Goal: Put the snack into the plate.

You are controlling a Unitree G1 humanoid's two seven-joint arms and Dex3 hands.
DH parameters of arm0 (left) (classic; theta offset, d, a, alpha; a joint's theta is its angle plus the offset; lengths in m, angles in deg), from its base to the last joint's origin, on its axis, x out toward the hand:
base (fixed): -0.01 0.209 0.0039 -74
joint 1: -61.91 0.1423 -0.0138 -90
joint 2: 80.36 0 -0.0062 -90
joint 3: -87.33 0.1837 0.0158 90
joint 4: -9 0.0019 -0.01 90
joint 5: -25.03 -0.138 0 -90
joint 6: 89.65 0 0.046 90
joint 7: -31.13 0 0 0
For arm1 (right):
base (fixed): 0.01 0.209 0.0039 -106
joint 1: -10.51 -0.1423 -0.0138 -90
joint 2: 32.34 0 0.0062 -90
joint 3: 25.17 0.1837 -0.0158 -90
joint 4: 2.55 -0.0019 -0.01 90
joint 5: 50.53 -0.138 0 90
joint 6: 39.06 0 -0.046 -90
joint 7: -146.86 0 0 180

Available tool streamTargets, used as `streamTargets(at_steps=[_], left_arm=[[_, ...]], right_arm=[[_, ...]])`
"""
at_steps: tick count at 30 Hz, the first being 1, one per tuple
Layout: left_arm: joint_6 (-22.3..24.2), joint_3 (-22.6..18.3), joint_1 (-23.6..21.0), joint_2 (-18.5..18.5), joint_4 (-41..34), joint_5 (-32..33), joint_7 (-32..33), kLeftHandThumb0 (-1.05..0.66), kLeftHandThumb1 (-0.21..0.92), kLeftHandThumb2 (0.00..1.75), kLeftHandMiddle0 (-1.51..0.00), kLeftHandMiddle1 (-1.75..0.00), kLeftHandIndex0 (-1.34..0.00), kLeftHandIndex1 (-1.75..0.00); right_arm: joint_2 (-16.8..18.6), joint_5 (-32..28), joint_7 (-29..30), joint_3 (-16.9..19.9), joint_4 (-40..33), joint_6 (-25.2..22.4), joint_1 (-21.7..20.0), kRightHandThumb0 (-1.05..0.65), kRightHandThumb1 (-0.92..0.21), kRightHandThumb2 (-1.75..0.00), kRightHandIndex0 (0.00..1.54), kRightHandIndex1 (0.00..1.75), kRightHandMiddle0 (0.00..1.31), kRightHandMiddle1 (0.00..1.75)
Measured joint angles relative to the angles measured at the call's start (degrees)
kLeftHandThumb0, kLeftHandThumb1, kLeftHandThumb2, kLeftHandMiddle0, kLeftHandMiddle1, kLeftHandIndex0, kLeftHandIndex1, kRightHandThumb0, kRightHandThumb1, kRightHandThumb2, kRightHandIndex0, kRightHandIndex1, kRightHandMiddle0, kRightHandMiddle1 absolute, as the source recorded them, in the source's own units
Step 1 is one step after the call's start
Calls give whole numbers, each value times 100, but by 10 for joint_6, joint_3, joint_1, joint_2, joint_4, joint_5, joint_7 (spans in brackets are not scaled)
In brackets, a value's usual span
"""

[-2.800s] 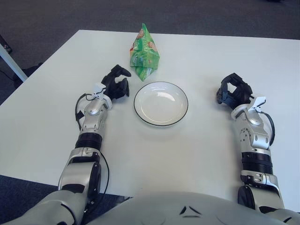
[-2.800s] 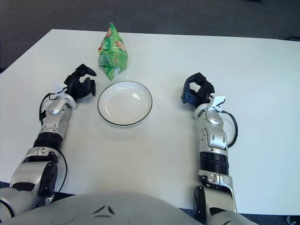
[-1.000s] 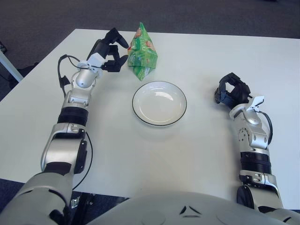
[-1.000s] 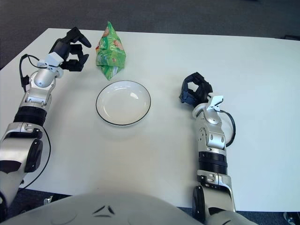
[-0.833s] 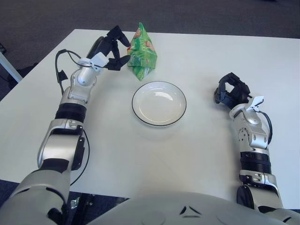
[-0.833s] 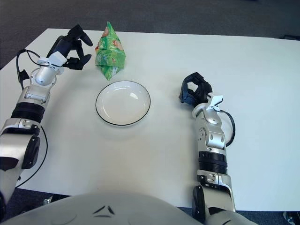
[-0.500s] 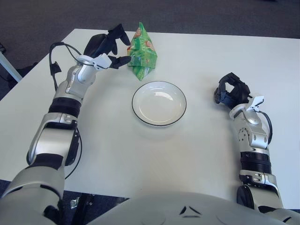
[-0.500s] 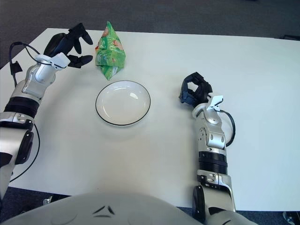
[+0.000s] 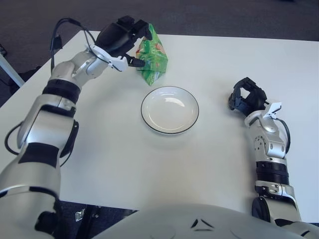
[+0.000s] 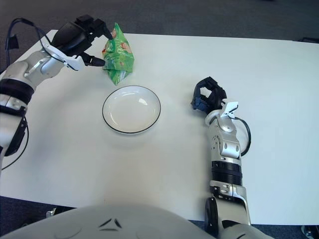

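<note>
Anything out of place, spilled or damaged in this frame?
Nothing stands out. The snack bag stands upright and intact on the table, beyond the empty plate. The left hand is at the bag's left side with its fingers spread around it, not clearly gripping. The right hand shows to the right of the plate.

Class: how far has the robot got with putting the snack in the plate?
Done: nothing delivered; the plate holds nothing. Now: the left hand has spread fingers at the green snack bag, not clearly gripping. Left: grasp, carry, release. The right hand shows right of the plate.

Snack bag point(image 9: 152, 55) partly behind left hand point(image 9: 122, 42)
</note>
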Motion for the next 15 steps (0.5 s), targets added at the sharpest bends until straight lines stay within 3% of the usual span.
streamTargets(at_steps=[7,15], left_arm=[[2,84,-52,0,54,-76,85,-102,91,28,-1,-9,0,-17],[29,142,-92,-17,94,-109,133,-105,92,32,0,0,0,-2]], right_arm=[[0,0,0,0,0,0,0,-46,-38,-124,126,175,57,175],[0,0,0,0,-1,0,2,-46,-38,-124,126,175,57,175]])
